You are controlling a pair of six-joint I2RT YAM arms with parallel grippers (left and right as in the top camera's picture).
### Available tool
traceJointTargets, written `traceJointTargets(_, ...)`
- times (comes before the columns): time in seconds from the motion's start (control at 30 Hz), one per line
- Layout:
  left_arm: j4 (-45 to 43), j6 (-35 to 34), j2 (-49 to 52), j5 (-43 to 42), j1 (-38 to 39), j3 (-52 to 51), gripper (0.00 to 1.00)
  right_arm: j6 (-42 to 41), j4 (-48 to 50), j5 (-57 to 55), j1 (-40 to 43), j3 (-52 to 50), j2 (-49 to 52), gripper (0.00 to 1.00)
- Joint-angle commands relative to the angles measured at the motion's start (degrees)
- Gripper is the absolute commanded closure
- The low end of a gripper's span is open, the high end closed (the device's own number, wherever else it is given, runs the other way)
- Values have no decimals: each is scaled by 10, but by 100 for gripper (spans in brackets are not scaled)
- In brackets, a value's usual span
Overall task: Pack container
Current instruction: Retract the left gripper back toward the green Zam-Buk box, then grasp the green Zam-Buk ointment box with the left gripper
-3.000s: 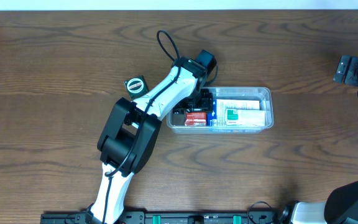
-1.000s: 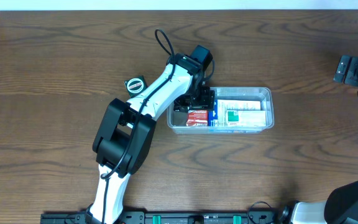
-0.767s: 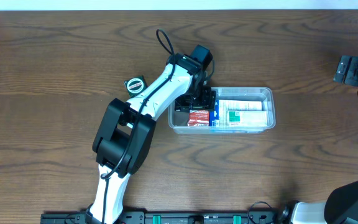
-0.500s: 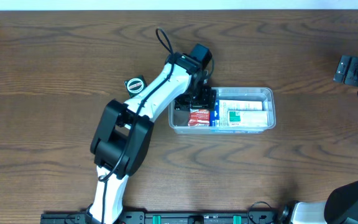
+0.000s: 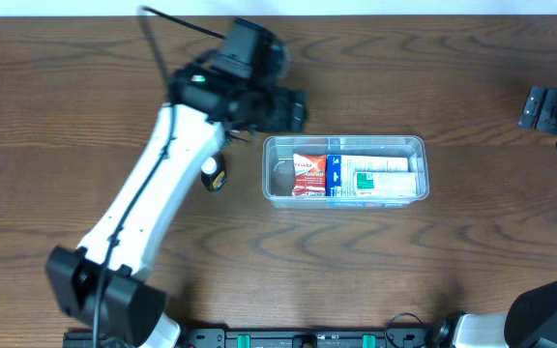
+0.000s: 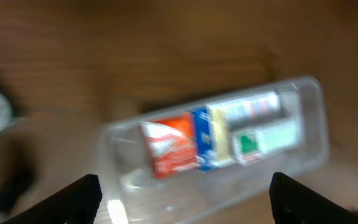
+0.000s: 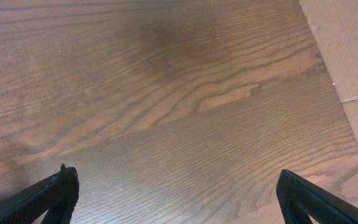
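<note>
Beyond container (image 5: 356,138) rim, left fingers (image 6: 87,194) spread

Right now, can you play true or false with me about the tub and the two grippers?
1. The left gripper is inside the tub. False: it is outside it, open and empty.
2. A red packet lies in the tub. True.
3. The right gripper holds a box. False: it is open over the table, holding nothing.
4. The tub has free room beside the red packet. True.
5. The round thing lies in the tub. False: it lies on the table outside it.
</note>
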State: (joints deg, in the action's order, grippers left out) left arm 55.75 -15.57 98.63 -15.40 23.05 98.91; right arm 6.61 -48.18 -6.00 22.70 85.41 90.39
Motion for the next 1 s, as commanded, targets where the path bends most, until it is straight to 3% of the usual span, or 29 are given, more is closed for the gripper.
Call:
traceJointTargets(0.0, 3, 37, 2, 106, -48, 7, 13, -8, -1, 0, 2, 1, 4, 1)
traceJointTargets(0.17, -4, 58, 35, 135, -122, 7, 9, -8, -1, 0, 2, 1, 4, 1)
traceJointTargets(0.37, 1, -9, 96, 133, -167, 7, 9, -8, -1, 0, 2, 1, 4, 1)
traceJointTargets(0.73, -26, -26, 246, 96, -172, 7, 8, -8, -1, 0, 2, 1, 4, 1)
traceJointTargets(0.97, -39, -50, 278, 97, -172, 7, 8, -8, -1, 0, 2, 1, 4, 1)
